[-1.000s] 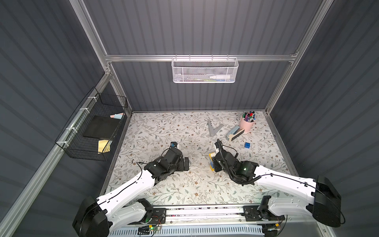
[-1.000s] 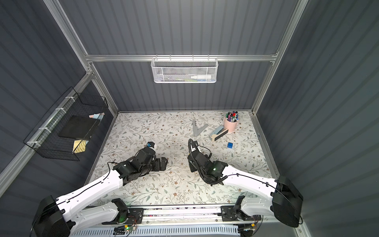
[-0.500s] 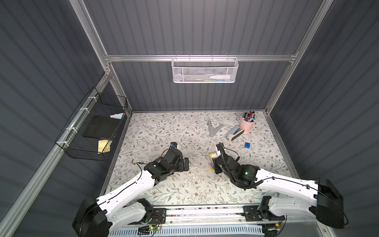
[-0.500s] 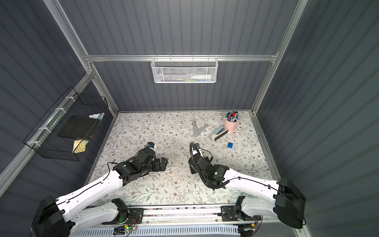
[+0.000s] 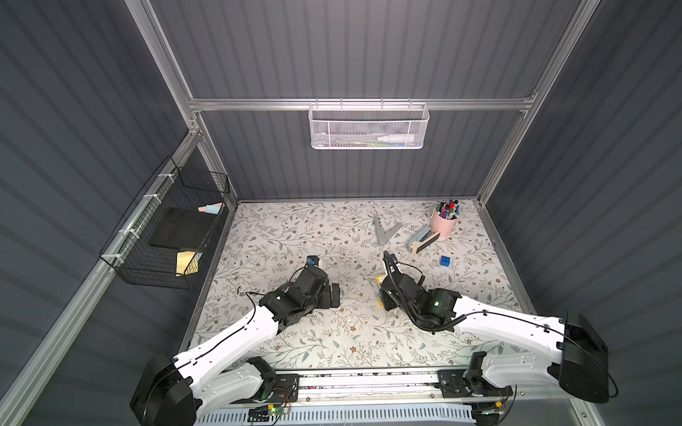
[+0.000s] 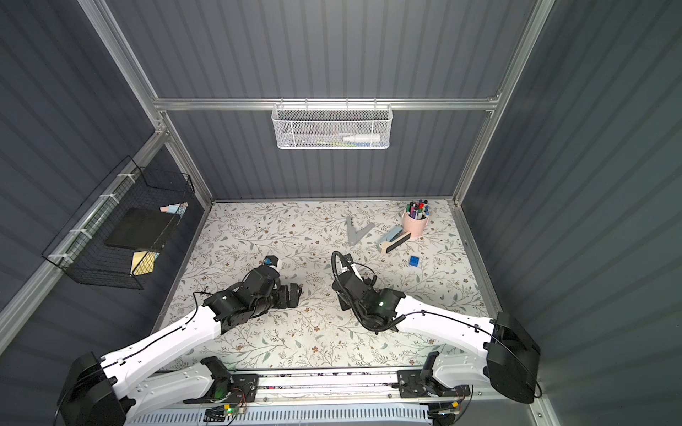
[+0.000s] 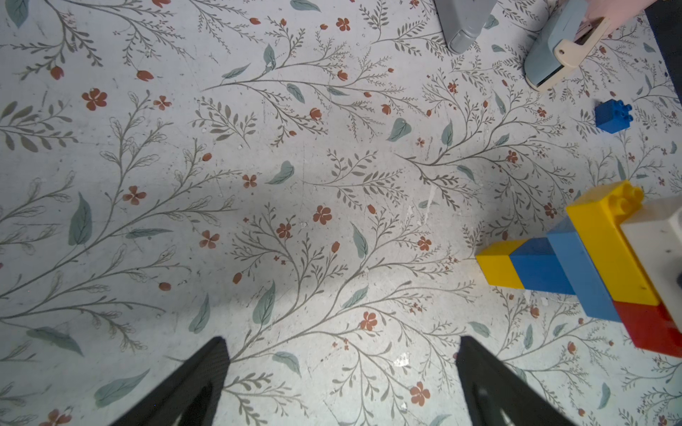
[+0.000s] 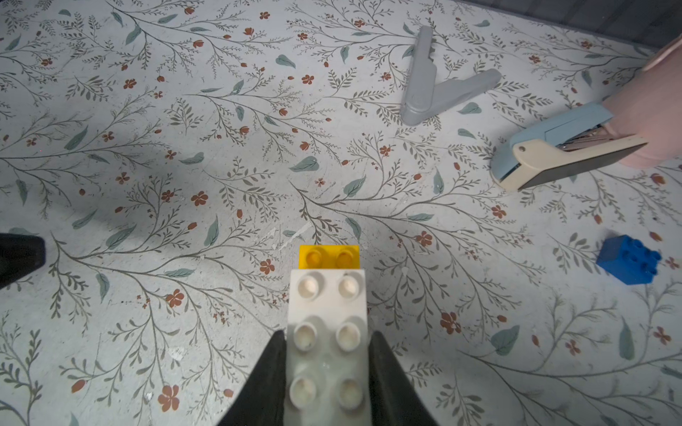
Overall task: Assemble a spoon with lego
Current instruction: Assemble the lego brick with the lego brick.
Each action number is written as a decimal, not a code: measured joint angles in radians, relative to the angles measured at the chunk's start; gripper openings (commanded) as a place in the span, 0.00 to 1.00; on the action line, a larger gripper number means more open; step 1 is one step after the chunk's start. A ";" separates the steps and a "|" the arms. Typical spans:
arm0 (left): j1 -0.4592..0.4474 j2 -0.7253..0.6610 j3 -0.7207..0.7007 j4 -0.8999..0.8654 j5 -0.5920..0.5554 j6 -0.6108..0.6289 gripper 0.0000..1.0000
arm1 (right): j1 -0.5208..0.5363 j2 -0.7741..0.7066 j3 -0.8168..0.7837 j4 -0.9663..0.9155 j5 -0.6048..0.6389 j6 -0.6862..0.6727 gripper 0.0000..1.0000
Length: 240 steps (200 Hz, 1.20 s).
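The spoon [image 7: 590,265] is a brick assembly. It has a yellow-and-blue handle and a wider head of blue, yellow, red and white bricks. My right gripper [image 8: 326,343] is shut on the white brick [image 8: 326,306] of the head, and a yellow brick [image 8: 328,256] pokes out beyond it. In a top view only yellow and blue edges of the spoon [image 5: 380,291] show beside the right wrist. My left gripper [image 7: 341,354] is open over bare mat, left of the spoon and apart from it; in both top views it [image 5: 334,293] [image 6: 293,295] sits at centre-left. One loose blue lego brick [image 5: 445,261] [image 8: 627,260] lies to the right.
A grey V-shaped piece [image 5: 385,232] lies further back on the floral mat. A blue-and-cream stapler [image 5: 422,239] leans by a pink pen cup [image 5: 444,221] at the back right. A black wire basket [image 5: 173,228] hangs on the left wall, and a white mesh basket [image 5: 367,127] on the back wall.
The right arm has hardly moved, with the spoon still in its grip. The left arm has not moved.
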 measured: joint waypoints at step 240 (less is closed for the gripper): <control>0.000 -0.007 -0.013 0.007 0.012 0.004 0.99 | -0.059 0.042 0.053 -0.034 -0.115 -0.047 0.00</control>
